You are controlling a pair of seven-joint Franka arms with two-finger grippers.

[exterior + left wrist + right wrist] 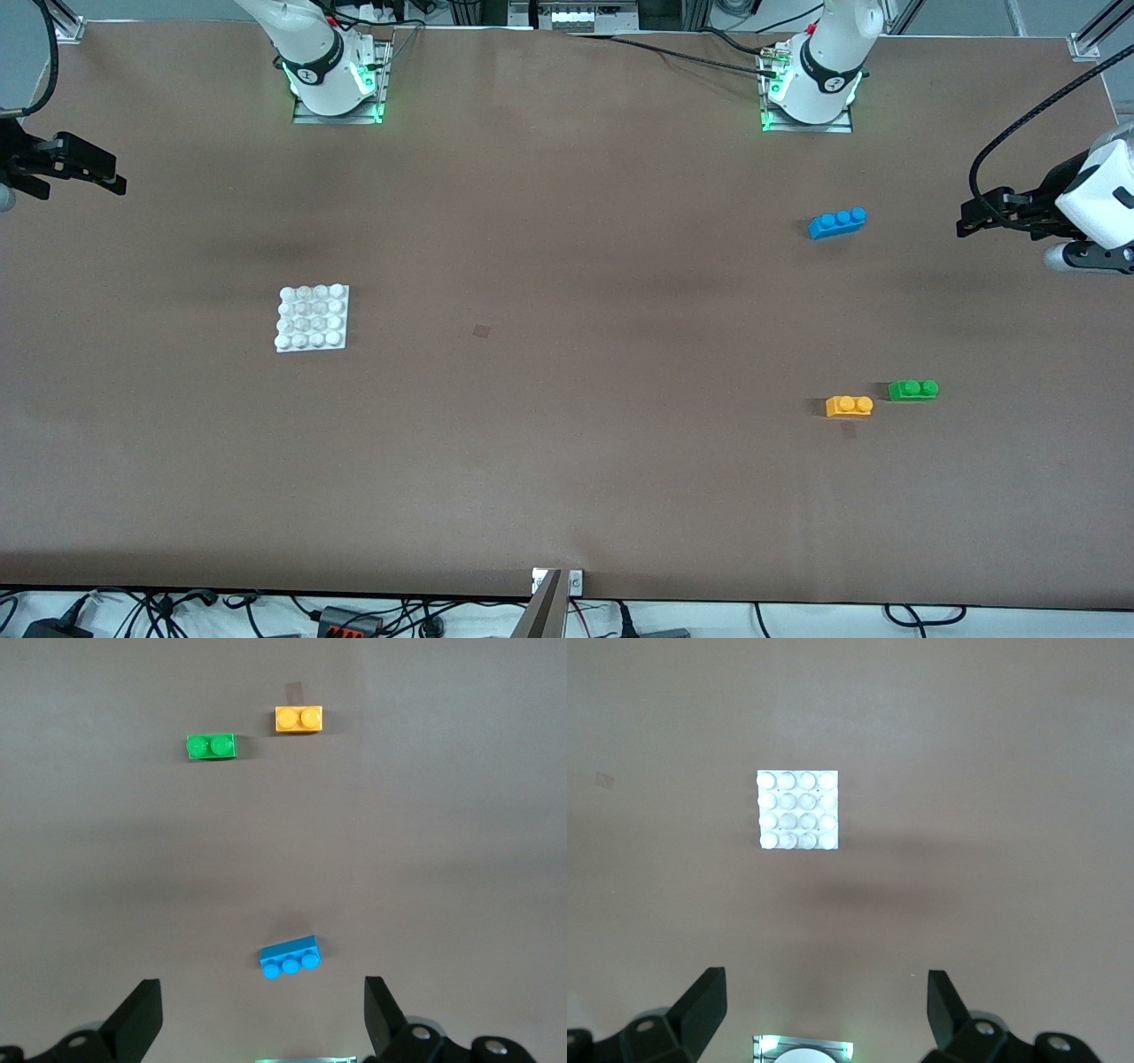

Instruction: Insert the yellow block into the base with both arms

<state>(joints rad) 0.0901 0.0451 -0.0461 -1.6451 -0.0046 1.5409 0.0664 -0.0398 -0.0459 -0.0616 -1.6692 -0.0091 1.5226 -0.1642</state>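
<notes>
Plainly, nothing of the insertion is done yet: the yellow block (849, 406) lies untouched on the table (567, 478) toward the left arm's end, and the base (312, 318) sits bare, with no brick on its studs, toward the right arm's end, well apart from the block. On the clock face of the front view, the block is found at about four o'clock from the table's middle and the base at about nine o'clock. A green brick (913, 389) lies just beside the block, at its two o'clock in that view, and a blue brick (837, 222) is seen at its twelve o'clock, farther from the front camera. The left gripper (962, 221) is held up over the left arm's edge of the table with its fingers spread wide and nothing between them; in the left wrist view all three bricks are seen below it, the yellow block (299, 719) among them. The right gripper (120, 180) is held over the right arm's edge, likewise wide and empty, with the base (797, 809) in its wrist view. By this judgement every step is left: the block is to be reached and grasped, carried to the base, and pressed onto the studs, presumably while the base is steadied by the right arm.
</notes>
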